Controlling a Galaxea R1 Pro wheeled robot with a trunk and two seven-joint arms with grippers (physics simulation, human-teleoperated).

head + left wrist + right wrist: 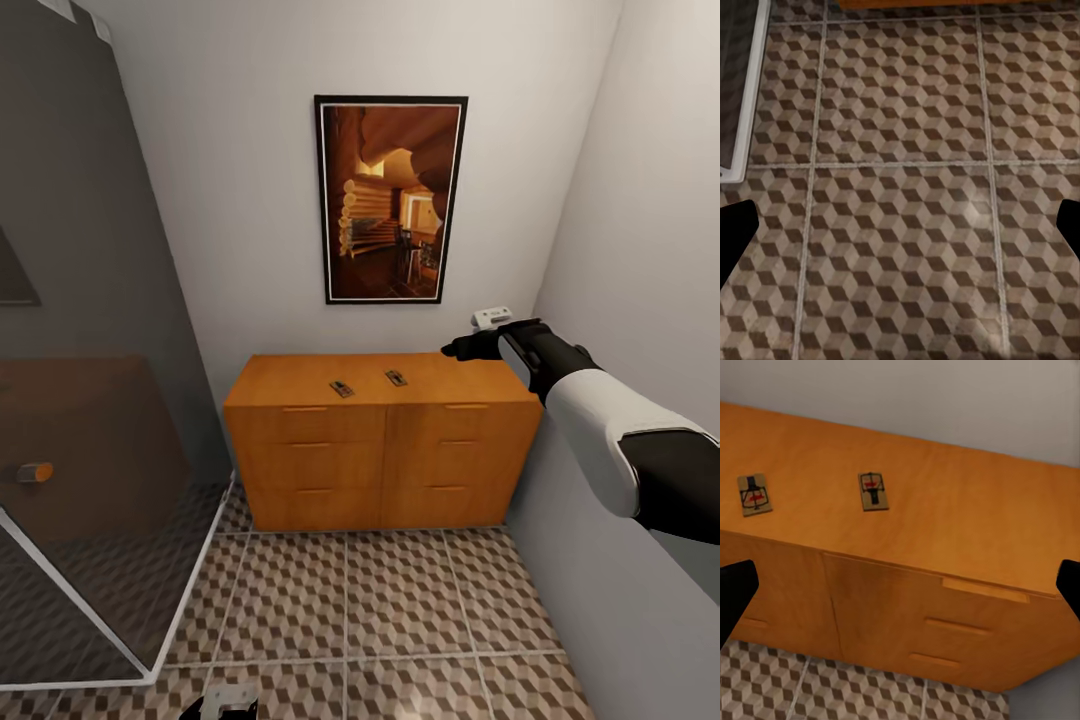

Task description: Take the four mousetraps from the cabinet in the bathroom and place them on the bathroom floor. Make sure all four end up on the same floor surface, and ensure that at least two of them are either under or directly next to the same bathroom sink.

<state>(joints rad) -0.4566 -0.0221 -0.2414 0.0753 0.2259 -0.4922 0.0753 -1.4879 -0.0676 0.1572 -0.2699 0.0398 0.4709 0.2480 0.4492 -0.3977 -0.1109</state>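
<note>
the low, wide orange-brown wooden cabinet (380,440) with drawer fronts and slim bar handles is standing against the pale back wall, under a dark-framed picture (391,198) of a wooden interior. two small flat tan wooden mousetraps with dark wire parts and red marks are lying on its flat top, near the middle and a little apart from each other: the left mousetrap (342,388) and the right mousetrap (397,378). in the right wrist view the same two are showing as the left mousetrap (754,494) and the right mousetrap (873,491), both lying flat on the cabinet top (945,510).

the right arm, white with black joints, is reaching forward along the right wall, and the right end effector (462,349) is hovering over the right end of the cabinet top, well apart from both mousetraps. its two dark fingertips are sitting at opposite edges of the right wrist view, so the fingers are spread wide and gripping nothing.

the left end effector (232,704) is hanging low at the bottom of the head view, above the bathroom floor (400,620) of large square tiles printed with a brown, beige and white cube pattern. the left wrist view is looking down at the bathroom floor (900,210), with its fingertips wide apart at the edges and nothing between them.

a grey glass shower screen (90,400) with a white base frame is standing at the left.
</note>
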